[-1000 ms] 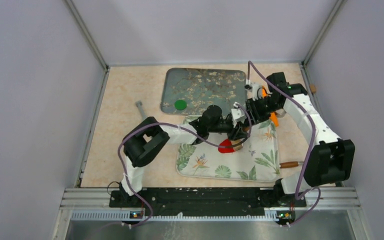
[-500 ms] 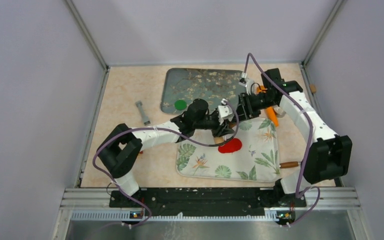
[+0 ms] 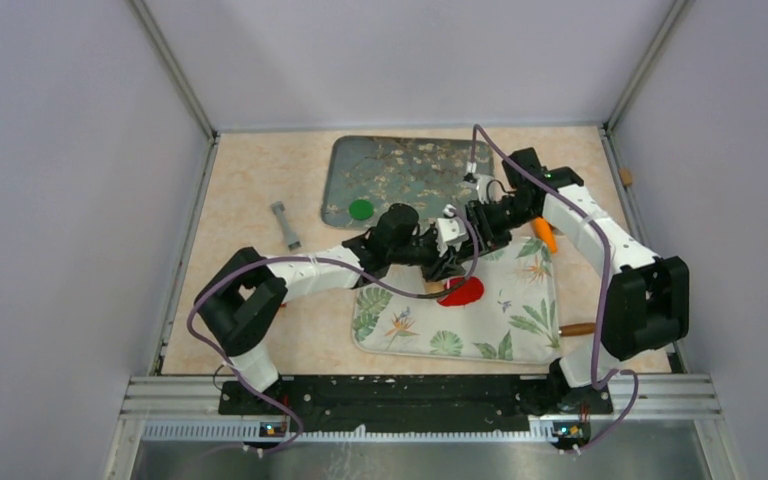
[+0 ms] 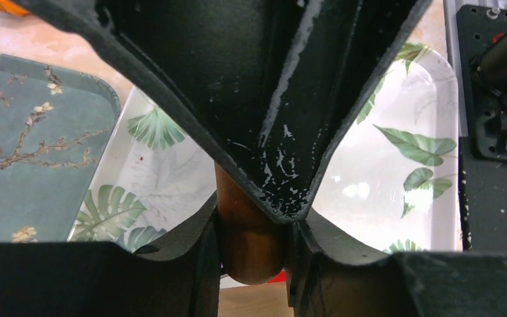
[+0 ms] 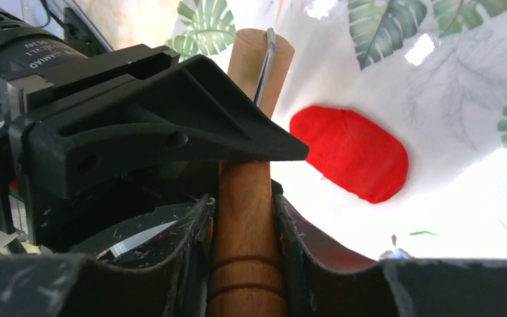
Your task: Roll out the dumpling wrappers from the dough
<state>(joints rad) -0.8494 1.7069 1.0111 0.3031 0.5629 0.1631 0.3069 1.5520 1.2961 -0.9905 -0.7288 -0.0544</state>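
The red wrapper [image 5: 350, 153] is seen as a smooth, flattened piece of bright red clay, oblong rather than round, with rounded ends and an even matte surface. It lies on the white leaf-printed tray [image 3: 480, 345], near that tray's middle, just beside the end of a wooden rolling pin [image 5: 259, 63]. The green wrapper [image 3: 361, 209] is seen as a small flat round disc lying near the front left corner of the dark blossom-patterned tray [image 3: 420, 165], well apart from the red one. Both trays are set on the beige bench [image 3: 250, 180], the blossom tray behind the leaf tray.

The rolling pin is gripped by both arms above the leaf tray. The left pincer [image 4: 251, 221] is closed narrowly on the pin, whose rounded wooden end is shown between its black fingers. The right pincer [image 5: 243, 214] is likewise clamped on the pin's grooved shaft, close behind the left one.

White lettering is printed on the left arm's black cylindrical housing [image 5: 13, 46], but it is shown upside down and cut off, so it cannot be read with certainty.
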